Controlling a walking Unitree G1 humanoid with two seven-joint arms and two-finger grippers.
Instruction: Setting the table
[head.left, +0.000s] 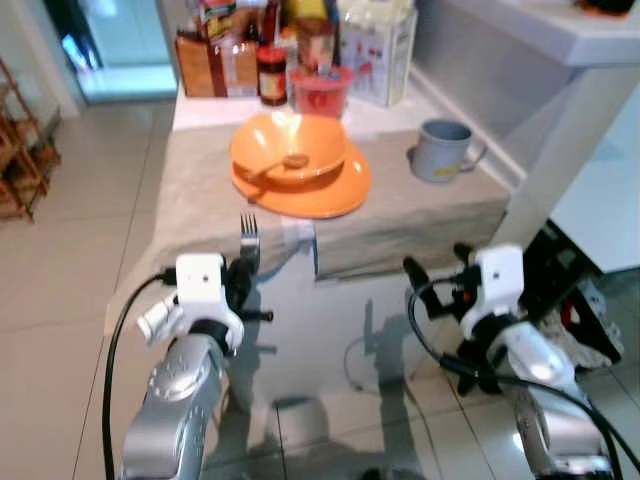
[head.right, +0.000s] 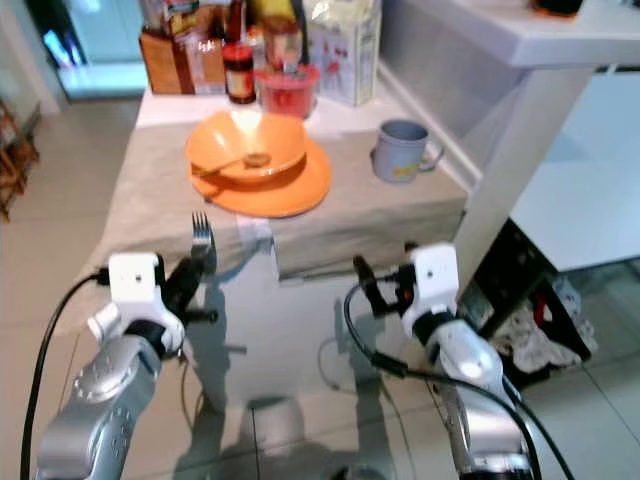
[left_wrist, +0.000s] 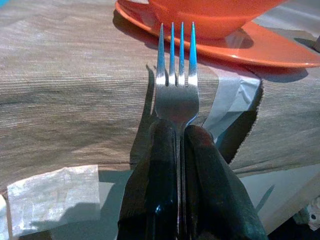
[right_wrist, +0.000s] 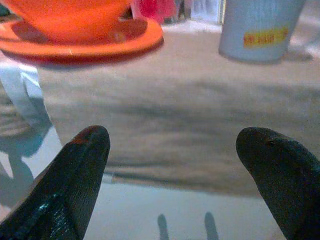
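Table (head.left: 200, 200) wears a beige cloth, carrying an orange plate (head.left: 340, 195) with an orange bowl (head.left: 290, 145), perhaps a spoon inside, and a grey mug (head.left: 440, 150). Left hand (left_wrist: 181, 135) pinches a 4-tined fork (left_wrist: 176, 75) nearly level at the near edge. Right hand (right_wrist: 172, 145) hovers spread wide.

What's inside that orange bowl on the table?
A spoon lies in the orange bowl, its handle resting toward the rim. No food shows in it. The bowl sits on an orange plate, and covers the plate's middle, so anything underneath is hidden.
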